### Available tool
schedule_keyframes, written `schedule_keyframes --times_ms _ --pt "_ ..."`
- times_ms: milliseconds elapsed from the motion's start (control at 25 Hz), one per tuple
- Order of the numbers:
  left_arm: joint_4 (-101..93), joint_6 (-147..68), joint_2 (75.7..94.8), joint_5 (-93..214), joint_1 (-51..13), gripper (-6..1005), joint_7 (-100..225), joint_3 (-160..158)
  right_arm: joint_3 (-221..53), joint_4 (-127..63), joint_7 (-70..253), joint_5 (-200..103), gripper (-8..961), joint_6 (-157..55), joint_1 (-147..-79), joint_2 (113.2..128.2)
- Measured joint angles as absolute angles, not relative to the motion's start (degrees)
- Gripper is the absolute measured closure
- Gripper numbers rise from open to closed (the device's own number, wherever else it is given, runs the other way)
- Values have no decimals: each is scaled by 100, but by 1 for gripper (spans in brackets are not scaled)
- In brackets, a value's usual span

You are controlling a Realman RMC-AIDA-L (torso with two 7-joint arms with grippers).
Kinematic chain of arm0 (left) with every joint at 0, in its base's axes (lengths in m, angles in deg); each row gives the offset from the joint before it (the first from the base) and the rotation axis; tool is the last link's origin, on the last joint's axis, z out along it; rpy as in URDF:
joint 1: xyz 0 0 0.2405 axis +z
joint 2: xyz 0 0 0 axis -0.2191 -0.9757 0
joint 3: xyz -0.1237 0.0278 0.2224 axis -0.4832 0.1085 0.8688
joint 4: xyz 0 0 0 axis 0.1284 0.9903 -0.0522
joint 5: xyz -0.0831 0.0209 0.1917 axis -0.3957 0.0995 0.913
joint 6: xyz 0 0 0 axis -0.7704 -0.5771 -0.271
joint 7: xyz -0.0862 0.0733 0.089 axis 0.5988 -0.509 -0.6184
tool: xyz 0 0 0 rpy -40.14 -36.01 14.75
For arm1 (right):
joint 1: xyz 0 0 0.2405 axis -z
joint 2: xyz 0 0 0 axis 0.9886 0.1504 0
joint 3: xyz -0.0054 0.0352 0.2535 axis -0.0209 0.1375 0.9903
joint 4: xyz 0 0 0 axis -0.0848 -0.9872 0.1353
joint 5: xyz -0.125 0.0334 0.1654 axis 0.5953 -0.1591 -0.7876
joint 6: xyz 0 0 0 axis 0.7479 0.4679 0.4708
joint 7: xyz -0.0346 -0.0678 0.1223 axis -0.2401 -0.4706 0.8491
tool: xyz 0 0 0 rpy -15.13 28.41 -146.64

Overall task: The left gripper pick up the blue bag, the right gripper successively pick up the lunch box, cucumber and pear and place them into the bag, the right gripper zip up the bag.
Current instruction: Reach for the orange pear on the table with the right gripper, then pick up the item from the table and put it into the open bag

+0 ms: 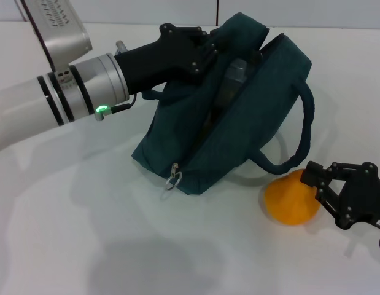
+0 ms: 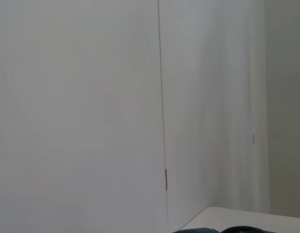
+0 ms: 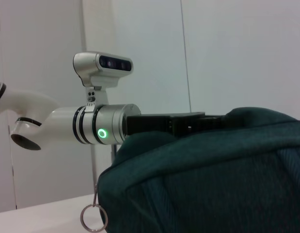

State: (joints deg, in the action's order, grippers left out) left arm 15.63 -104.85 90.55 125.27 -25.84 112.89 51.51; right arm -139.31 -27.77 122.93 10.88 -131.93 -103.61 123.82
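Reaching in from the lower right of the head view, the right gripper (image 1: 314,182) sits low over the white table (image 1: 85,233) with its jaws nearly closed beside the pear (image 1: 291,198); fingertips flank the fruit's right side, not clamped on it. Pear is orange-yellow, resting on the table just right of the blue bag (image 1: 239,117) and beside the lower loop handle (image 1: 303,132).

Left gripper (image 1: 199,52) comes in from the upper left, arm roughly horizontal, green status ring (image 1: 102,110) lit on the wrist. Its fingers are buried at the bag's upper left edge, holding the fabric up so the mouth stays open; fingertips themselves are hidden by cloth. Right wrist view shows the same gripper (image 3: 188,124) pressed onto the top of the bag (image 3: 213,179).

Bag is dark teal, slumped, unzipped along the top. Inside the opening a clear, greyish shape shows, probably the lunch box (image 1: 234,80); next to it there's a dark shape, can't tell what. Zipper ring pull (image 1: 173,180) hangs at the bag's lower front corner, also seen in the right wrist view (image 3: 93,217).

Left wrist view: mostly wall (image 2: 91,97).
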Motion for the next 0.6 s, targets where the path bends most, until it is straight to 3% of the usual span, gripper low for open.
schedule_keyframes --times_ms 600 --pt "1563 -10486 9055 12526 -2572 921 11289 5152 -13953 -2609 12534 1087 900 -13211 -10356 12341"
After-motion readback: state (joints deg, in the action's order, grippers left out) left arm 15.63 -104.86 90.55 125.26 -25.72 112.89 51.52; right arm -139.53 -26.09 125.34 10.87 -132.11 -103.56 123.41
